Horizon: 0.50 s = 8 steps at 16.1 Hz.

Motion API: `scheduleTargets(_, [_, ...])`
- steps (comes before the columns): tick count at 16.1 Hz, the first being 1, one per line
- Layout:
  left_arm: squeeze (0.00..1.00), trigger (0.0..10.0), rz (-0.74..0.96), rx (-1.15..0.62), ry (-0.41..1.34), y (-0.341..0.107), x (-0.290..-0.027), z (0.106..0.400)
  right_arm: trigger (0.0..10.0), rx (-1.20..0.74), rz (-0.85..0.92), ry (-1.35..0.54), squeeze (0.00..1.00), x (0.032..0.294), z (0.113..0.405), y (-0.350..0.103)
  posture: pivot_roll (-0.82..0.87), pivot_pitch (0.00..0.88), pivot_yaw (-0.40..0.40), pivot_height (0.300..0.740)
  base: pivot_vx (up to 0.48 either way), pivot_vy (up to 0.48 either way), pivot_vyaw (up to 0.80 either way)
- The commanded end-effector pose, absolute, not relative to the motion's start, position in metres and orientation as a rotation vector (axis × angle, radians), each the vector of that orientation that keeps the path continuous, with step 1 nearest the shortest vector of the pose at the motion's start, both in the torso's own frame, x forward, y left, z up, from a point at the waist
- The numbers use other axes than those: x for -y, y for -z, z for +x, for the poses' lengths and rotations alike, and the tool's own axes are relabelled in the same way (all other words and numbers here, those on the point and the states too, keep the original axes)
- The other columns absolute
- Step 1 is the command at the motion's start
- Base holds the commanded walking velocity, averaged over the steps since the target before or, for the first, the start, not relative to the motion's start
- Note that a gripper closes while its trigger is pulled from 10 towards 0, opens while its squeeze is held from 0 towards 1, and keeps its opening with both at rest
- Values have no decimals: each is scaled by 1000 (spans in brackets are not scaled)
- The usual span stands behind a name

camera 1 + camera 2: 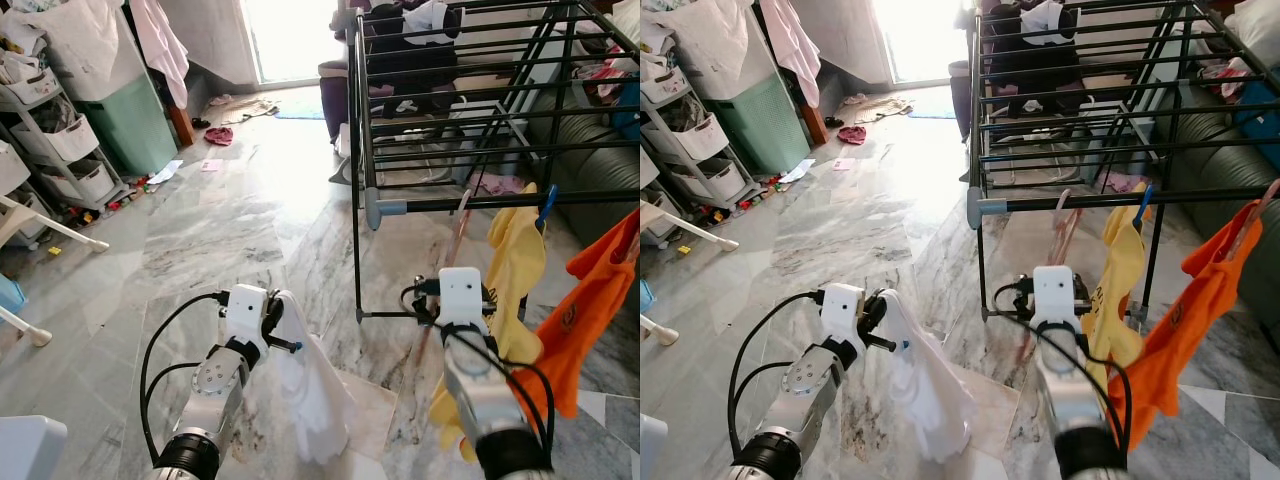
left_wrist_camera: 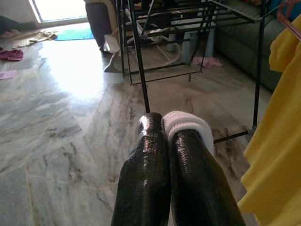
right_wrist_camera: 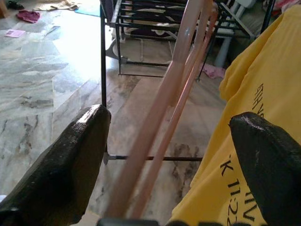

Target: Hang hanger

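Note:
A pink hanger (image 3: 183, 70) hangs by its hook from the front bar (image 1: 480, 203) of a black drying rack. My right gripper (image 3: 174, 127) is open just below that bar, and the hanger's thin arms run between its spread fingers without either pad touching. To its right on the same bar hang a yellow shirt (image 1: 515, 270) and an orange shirt (image 1: 590, 300). My left gripper (image 2: 164, 127) is shut on a white cloth (image 1: 310, 390), which drapes down over the marble floor to the left of the rack.
A rack leg and low floor bar (image 1: 385, 315) stand between the two arms. Storage drawers (image 1: 60, 140) and a green bin (image 1: 130, 120) line the left wall. A dark sofa (image 1: 600, 160) sits behind the rack. Clothes (image 1: 218, 135) lie on the far floor.

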<state>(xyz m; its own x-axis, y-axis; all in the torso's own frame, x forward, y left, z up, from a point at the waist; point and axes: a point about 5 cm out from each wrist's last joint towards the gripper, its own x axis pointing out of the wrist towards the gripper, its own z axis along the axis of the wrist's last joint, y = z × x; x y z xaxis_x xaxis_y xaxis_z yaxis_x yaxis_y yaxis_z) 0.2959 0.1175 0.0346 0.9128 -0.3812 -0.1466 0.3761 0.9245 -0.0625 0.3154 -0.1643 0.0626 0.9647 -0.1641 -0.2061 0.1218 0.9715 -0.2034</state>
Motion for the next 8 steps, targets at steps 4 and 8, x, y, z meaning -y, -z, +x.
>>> scheduleTargets(4, [0, 10000, -27, -145, 389, -39, -118, 299, 10000, -231, -199, 148, 0, 160, 327, -68, -248, 0, 130, 740, 0, 0, 0])
scheduleTargets(8, [0, 10000, -26, -150, 385, -37, -119, 298, 10000, -291, -220, 209, 0, 175, 326, -61, -241, 0, 129, 740, 0, 0, 0])
